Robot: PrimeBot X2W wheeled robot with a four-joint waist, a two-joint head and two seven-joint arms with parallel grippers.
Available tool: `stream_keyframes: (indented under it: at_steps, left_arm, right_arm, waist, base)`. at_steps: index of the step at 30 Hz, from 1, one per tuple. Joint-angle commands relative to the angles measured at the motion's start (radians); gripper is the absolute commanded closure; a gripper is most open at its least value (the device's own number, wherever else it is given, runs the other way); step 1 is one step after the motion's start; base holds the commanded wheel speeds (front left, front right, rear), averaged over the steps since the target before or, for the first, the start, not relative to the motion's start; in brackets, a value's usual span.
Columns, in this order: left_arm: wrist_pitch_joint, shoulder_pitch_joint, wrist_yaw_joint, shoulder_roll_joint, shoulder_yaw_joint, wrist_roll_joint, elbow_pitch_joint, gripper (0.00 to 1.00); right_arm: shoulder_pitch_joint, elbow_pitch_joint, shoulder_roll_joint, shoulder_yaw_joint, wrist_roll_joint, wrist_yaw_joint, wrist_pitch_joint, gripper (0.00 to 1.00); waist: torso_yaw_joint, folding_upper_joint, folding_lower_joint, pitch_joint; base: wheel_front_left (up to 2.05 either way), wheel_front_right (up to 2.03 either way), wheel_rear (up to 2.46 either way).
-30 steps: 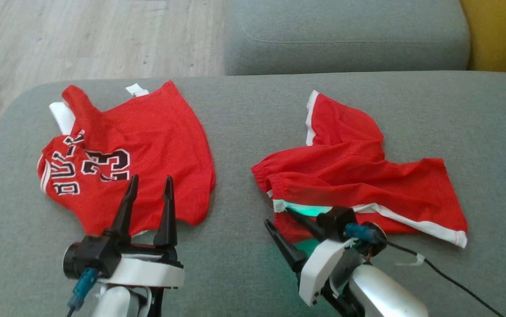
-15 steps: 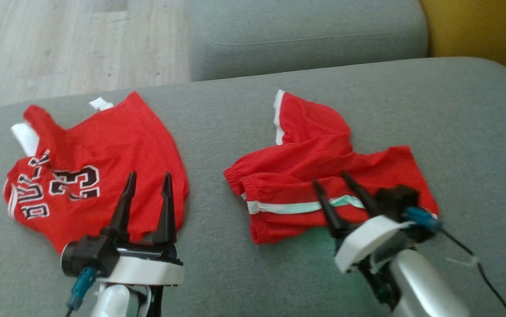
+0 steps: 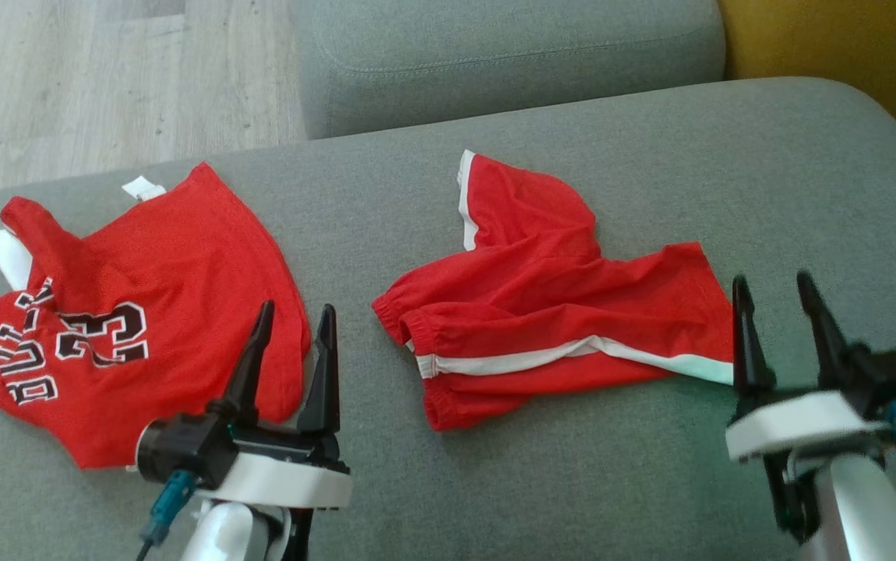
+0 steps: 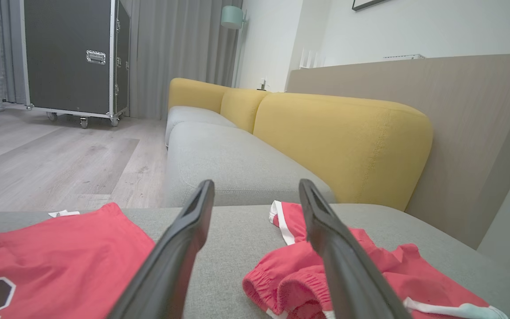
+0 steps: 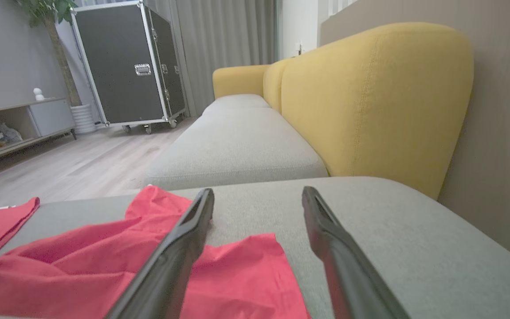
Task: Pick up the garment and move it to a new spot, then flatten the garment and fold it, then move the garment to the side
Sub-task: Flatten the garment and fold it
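Red shorts with white side stripes lie crumpled in the middle of the grey sofa seat; they also show in the left wrist view and the right wrist view. A red jersey with the number 23 lies at the left. My left gripper is open and empty, its tips over the jersey's right edge. My right gripper is open and empty at the shorts' right end, the left fingertip over the hem.
A second grey seat cushion lies beyond the seat, with a yellow backrest at the upper right. Wooden floor is at the upper left. A wheeled black case stands on the floor far off.
The head camera has swung right, shifting the scene left. My right gripper has moved from the shorts' lower left to their right end and now points straight up the view. The left gripper has moved a little to the right.
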Motion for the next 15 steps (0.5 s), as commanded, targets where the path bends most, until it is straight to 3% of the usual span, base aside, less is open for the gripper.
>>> stream_keyframes:
  at_steps: [1, 8, 15]
  left_arm:
    - [-0.009, -0.041, 0.008, 0.002, 0.025, -0.004, -0.033, 0.00]
    - [-0.009, -0.061, 0.002, 0.002, -0.009, -0.021, -0.008, 0.00]
    - [0.039, -0.092, -0.049, 0.002, -0.178, -0.127, 0.141, 0.00]
  right_arm:
    - [-0.017, -0.033, 0.007, 0.022, -0.008, 0.004, -0.012, 0.00]
    - [-0.015, -0.058, 0.016, 0.018, -0.011, 0.004, -0.013, 0.00]
    - [-0.008, -0.037, 0.016, 0.017, -0.001, 0.004, -0.014, 0.00]
  waist:
    - [0.001, 0.0000, 0.0000, 0.003]
    - [0.007, 0.0000, 0.0000, 0.017]
    - [0.008, 0.0000, 0.0000, 0.018]
  base:
    - [0.00, 0.00, 0.00]
    - [0.00, 0.00, 0.00]
    - [0.00, 0.00, 0.00]
